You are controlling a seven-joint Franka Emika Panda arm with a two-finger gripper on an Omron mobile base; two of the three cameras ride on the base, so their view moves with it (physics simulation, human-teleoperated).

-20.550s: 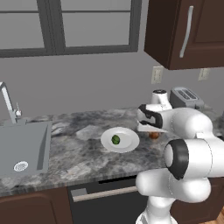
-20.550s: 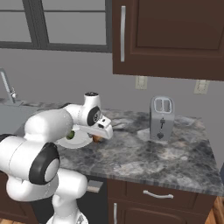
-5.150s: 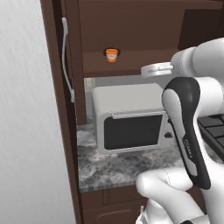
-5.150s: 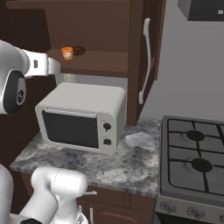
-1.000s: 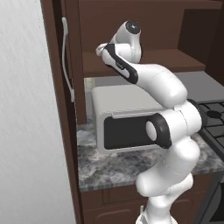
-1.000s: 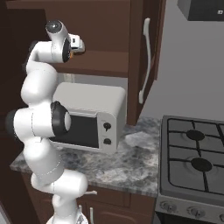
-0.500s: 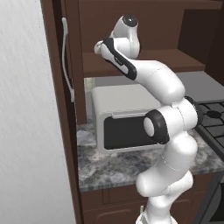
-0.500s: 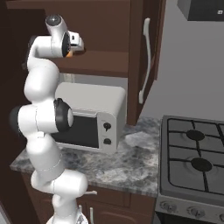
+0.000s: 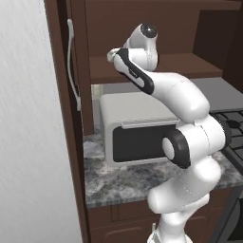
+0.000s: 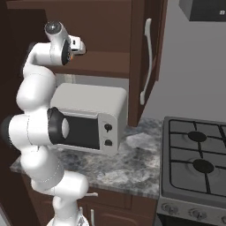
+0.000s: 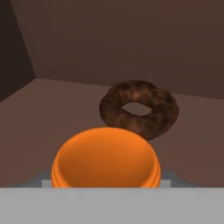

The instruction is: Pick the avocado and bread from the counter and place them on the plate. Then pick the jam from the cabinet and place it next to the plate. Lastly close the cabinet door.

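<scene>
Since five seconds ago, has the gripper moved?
Yes. The gripper has swung left, from beside the microwave into the cabinet, at the jam.

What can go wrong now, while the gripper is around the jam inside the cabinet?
1. The jam is rounded, so it may slip if the gripper closes off-centre.
2. The dark brown ring lies close behind the jam; pushing further in may knock it.
3. The open cabinet door stands beside the arm; a wide swing on the way out may strike it.

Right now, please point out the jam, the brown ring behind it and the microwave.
jam (image 11: 105,157), hand view, middle of its orange top.
brown ring (image 11: 164,114), hand view, its right side.
microwave (image 10: 77,128), right base view, its dark door.
</scene>
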